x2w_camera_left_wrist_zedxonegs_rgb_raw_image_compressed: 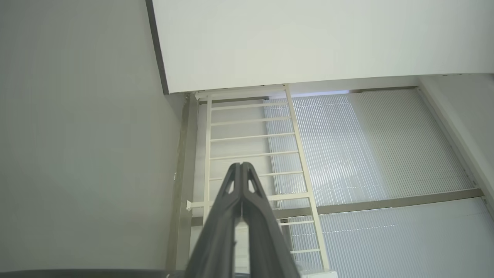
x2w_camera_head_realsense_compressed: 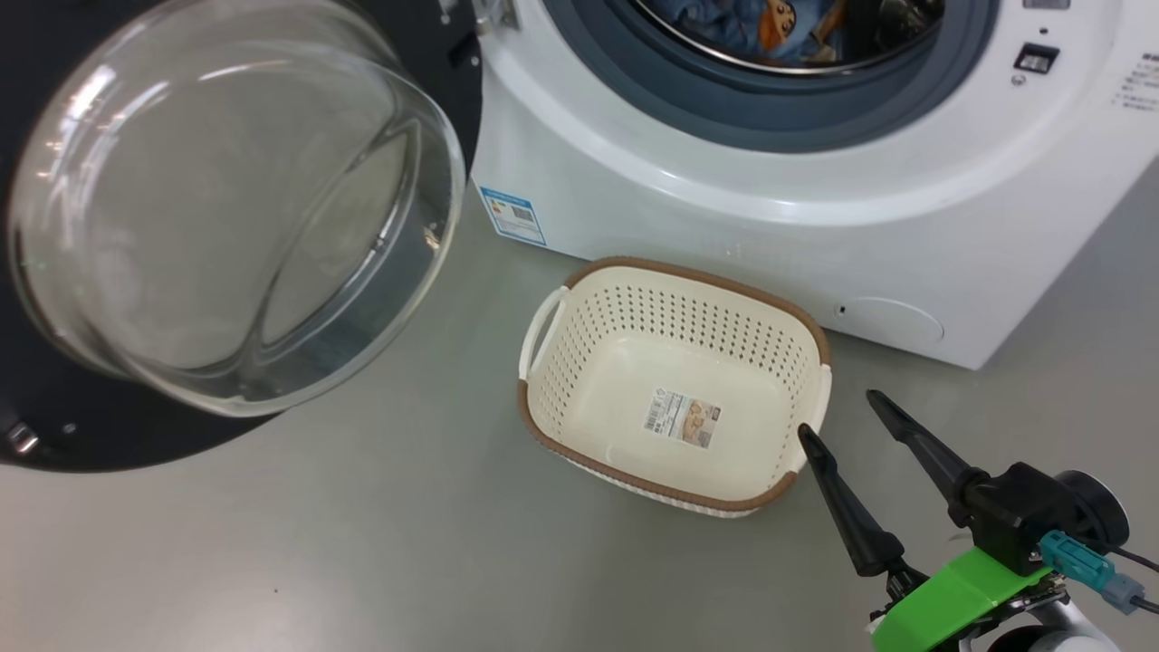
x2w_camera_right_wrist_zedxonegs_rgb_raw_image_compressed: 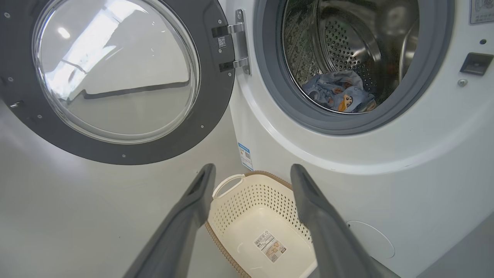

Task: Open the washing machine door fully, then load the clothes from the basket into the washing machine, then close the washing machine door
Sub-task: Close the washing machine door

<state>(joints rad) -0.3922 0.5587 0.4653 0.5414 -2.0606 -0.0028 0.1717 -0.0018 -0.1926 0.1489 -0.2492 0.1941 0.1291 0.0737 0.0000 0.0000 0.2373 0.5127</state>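
Right gripper [x2w_camera_head_realsense_compressed: 836, 412] spread wide | left gripper [x2w_camera_left_wrist_zedxonegs_rgb_raw_image_compressed: 242, 166] clenched | cream perforated basket [x2w_camera_head_realsense_compressed: 634, 317] | blue printed clothes [x2w_camera_right_wrist_zedxonegs_rgb_raw_image_compressed: 339, 92] in drum [x2w_camera_right_wrist_zedxonegs_rgb_raw_image_compressed: 347, 46]

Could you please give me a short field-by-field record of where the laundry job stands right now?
Door: large round black-ringed glass washing machine door, swung wide open
Clothes: light blue cartoon-print clothes, inside the perforated steel drum
Basket: cream perforated plastic basket with brown rim, no clothes in it, on the floor by the big white washing machine
Left gripper: shut, empty
Right gripper: open, empty, near the basket
Left to do: close the door
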